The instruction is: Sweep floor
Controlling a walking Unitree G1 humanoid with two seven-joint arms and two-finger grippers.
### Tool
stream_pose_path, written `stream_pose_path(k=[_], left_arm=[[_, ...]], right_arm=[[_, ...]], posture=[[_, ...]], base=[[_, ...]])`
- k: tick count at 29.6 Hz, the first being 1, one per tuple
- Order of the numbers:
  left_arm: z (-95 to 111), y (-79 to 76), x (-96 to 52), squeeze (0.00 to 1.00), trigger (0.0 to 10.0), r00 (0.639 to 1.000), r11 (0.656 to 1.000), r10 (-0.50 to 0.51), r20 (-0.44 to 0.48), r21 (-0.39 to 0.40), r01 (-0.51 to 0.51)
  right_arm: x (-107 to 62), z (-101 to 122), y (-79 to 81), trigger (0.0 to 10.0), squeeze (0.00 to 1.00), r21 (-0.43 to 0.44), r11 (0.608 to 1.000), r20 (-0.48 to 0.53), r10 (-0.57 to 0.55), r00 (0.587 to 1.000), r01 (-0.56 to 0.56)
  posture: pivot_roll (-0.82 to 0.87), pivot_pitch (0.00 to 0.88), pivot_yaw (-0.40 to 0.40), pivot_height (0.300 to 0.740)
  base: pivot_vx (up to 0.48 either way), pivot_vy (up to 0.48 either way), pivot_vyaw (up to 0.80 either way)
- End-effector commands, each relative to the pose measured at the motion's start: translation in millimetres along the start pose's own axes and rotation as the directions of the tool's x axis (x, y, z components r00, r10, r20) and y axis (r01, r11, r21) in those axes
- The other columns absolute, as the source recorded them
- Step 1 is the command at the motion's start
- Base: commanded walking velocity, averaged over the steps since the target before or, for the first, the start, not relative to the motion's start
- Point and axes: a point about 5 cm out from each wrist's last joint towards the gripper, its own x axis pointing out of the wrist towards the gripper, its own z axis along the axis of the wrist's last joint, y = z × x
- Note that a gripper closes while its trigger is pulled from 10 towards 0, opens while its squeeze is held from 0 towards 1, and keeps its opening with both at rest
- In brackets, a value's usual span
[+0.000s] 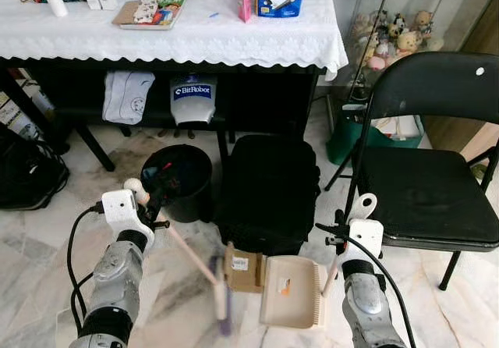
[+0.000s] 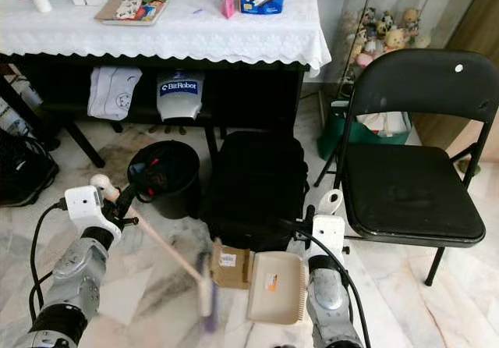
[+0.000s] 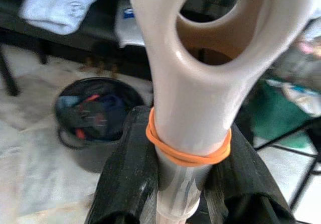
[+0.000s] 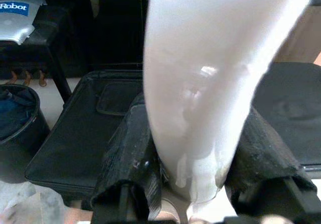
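Left pincer [image 3: 193, 184] clamped on the pale handle of a small broom [image 1: 199, 258], black fingers [image 3: 128, 179] pressed to either side of the shaft just under an orange rubber band [image 3: 188, 151]; looped handle end rising above the grip. Broom slanting down and toward the robot's right, its blurred head [image 1: 222, 301] low over the marble floor [image 1: 47, 246], right beside a scrap of brown cardboard [image 1: 243, 268]. Right pincer [image 4: 193, 179] closed around the white handle of a beige dustpan [image 1: 292, 291], fingers tight on both sides of it. Dustpan lying flat on the floor, just to the right of the cardboard and touching or nearly touching it, its ridged edge turned toward the right arm. Directly behind these, a black soft bag [image 1: 269, 192] standing on the floor, with a black bin [image 1: 181, 178] holding rubbish just to its left. Further back, a counter [image 1: 156, 40] draped in a white lace cloth, carrying a book, a bottle and a blue pack marked "Love Letters". On the right, a black folding chair [image 1: 425, 184], well apart from the broom.
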Motion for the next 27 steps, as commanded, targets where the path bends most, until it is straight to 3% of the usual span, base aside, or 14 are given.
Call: stream_pose_path(k=[1, 3, 9, 15, 24, 27], left_arm=[[1, -4.1, 0.0, 0.00, 10.0, 0.998, 0.997, -0.060, -0.010, -0.042, 0.060], [10, -10.2, 2.1, 0.00, 10.0, 0.989, 0.986, -0.150, -0.009, -0.069, 0.149], [25, -18.8, 3.1, 0.00, 10.0, 0.962, 0.961, -0.272, -0.011, -0.060, 0.271], [31, -24.0, 0.9, 0.00, 10.0, 0.938, 0.937, -0.345, -0.035, -0.061, 0.343], [34, -26.3, -0.7, 0.00, 10.0, 0.928, 0.930, -0.368, -0.062, -0.021, 0.368], [35, -26.1, 0.6, 0.00, 10.0, 0.942, 0.943, -0.332, -0.053, 0.015, 0.334]], right_arm=[[0.3, 1, 2.4, 10.0, 0.00, 0.008, 1.000, 0.010, 0.004, 1.000, -0.005], [1.4, 1, 2.3, 10.0, 0.00, 0.008, 1.000, 0.008, 0.004, 1.000, -0.004], [4.8, 3, 1.7, 10.0, 0.00, 0.003, 1.000, 0.006, 0.002, 1.000, -0.002], [8.5, 4, 0.7, 10.0, 0.00, -0.002, 1.000, 0.003, 0.000, 1.000, 0.000], [15.4, 11, -1.7, 10.0, 0.00, -0.003, 1.000, 0.026, -0.006, 1.000, 0.006], [19.6, 18, -1.4, 10.0, 0.00, 0.011, 1.000, 0.053, -0.003, 0.999, 0.002]], posture=[[0.06, 0.124, 0.044, 0.740], [0.06, 0.120, 0.044, 0.740], [0.07, 0.112, 0.040, 0.740], [0.07, 0.097, 0.035, 0.740], [0.07, 0.072, 0.030, 0.740], [0.07, 0.061, 0.030, 0.740]], base=[[0.000, 0.000, 0.00], [0.000, 0.000, 0.00], [0.000, 0.000, 0.00], [0.000, 0.000, 0.00], [0.000, 0.000, 0.00], [0.000, 0.000, 0.00]])
